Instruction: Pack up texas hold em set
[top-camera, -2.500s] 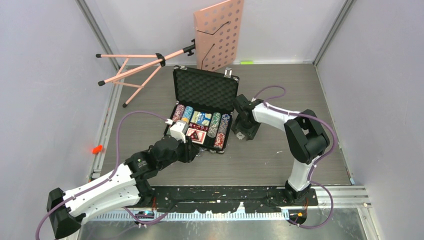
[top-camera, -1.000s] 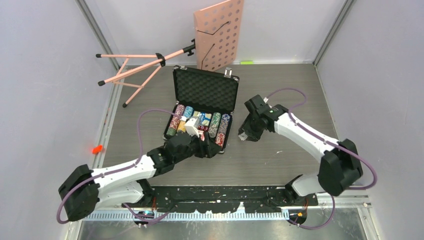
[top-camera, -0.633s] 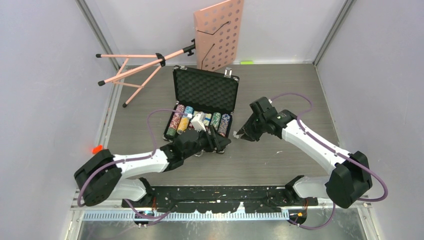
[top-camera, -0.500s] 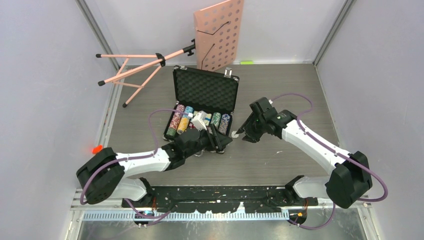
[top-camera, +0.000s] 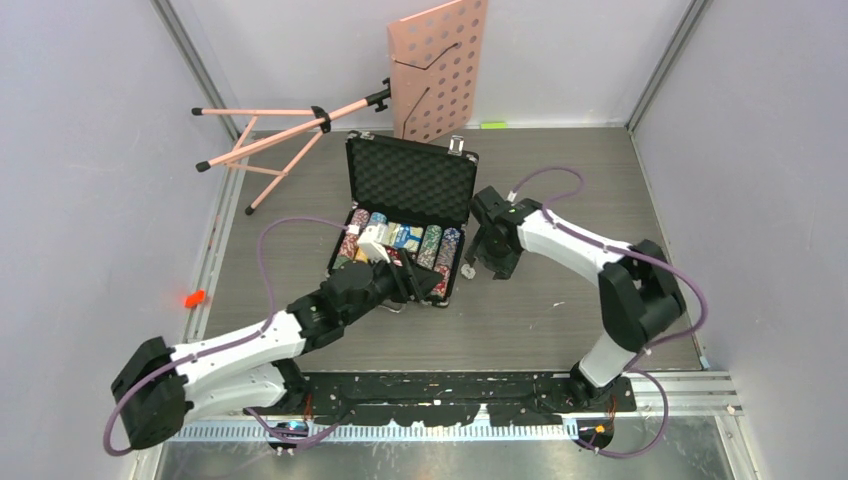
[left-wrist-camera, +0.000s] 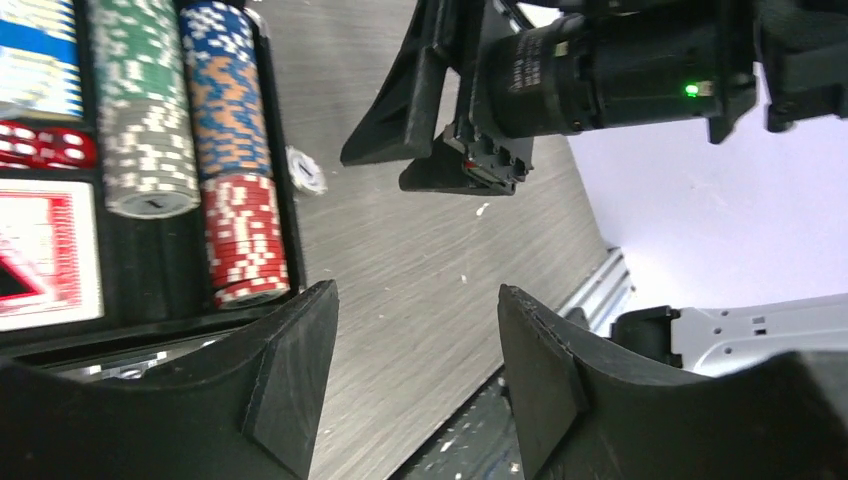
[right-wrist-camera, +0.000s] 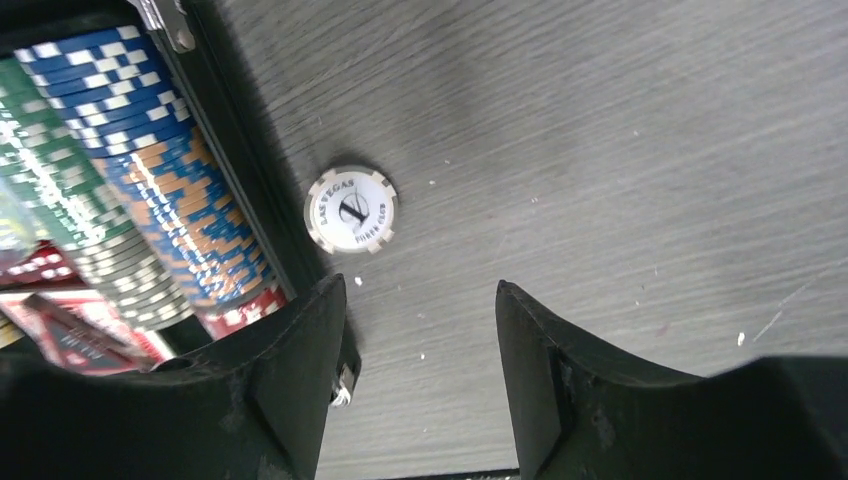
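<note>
Right wrist: white chip (right-wrist-camera: 351, 209) with "LAS VEGAS POKER CLUB", just beside case (right-wrist-camera: 245, 165)

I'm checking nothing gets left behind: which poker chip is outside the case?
The lone white chip, lying flat on the table beside the case, next to the blue-and-orange row. All other chips sit in rows inside.

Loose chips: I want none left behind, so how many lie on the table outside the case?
1. A white chip lies flat on the table, close beside the case; others may be hidden.
</note>
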